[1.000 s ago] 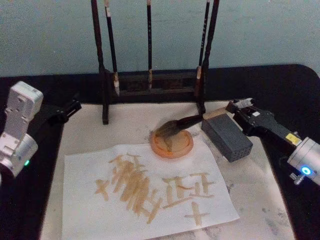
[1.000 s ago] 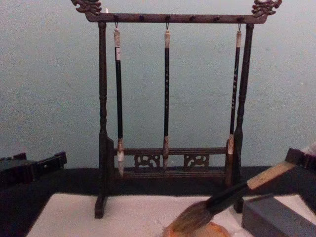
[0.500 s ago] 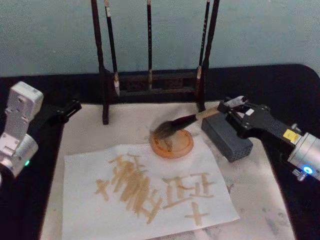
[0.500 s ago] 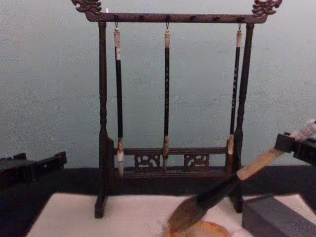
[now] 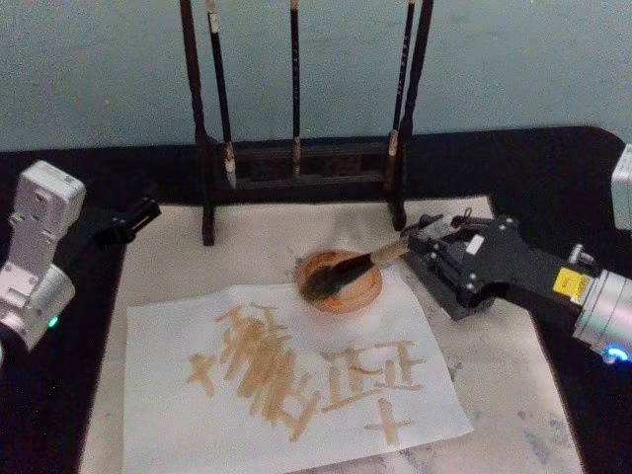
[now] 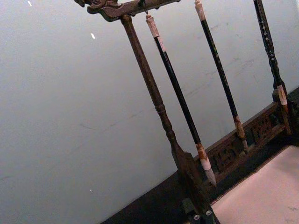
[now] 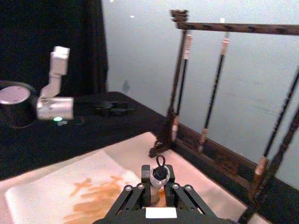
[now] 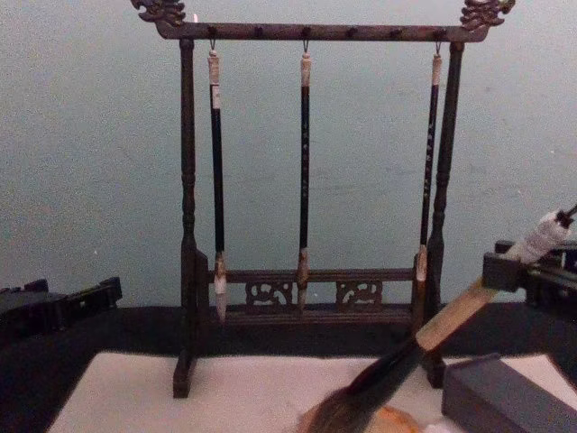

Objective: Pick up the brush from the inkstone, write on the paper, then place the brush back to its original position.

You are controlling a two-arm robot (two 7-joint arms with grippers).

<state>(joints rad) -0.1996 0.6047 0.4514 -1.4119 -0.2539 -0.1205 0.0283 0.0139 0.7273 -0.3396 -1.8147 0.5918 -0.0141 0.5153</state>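
Right gripper (image 5: pixel 420 245): positioned at the right of the scene, above the grey slab-like block (image 8: pixel 505 392). Its fingers are clamped on the upper end of the pale tan wooden handle of the large, thick calligraphy brush (image 5: pixel 348 271).

Brush attitude: tilted. The bushy brown-grey head points down and left and rests in the small, round, orange-brown inkstone dish (image 5: pixel 363 292). The handle rises to the right into the gripper.

Inkstone: located at the far edge of the large white rectangular paper sheet (image 5: pixel 178 415), on a cream mat (image 5: pixel 267 237) laid over black cloth (image 5: pixel 553 178). The paper carries ochre-brown strokes across its middle.

Far side: a dark wooden rack (image 8: pixel 306 32) stands upright with three slim dark-shafted brushes (image 8: pixel 305 171) hanging from it, tips down.

Left gripper (image 5: pixel 130 219): parked at the left edge of the mat, well apart from the brush. It is open.
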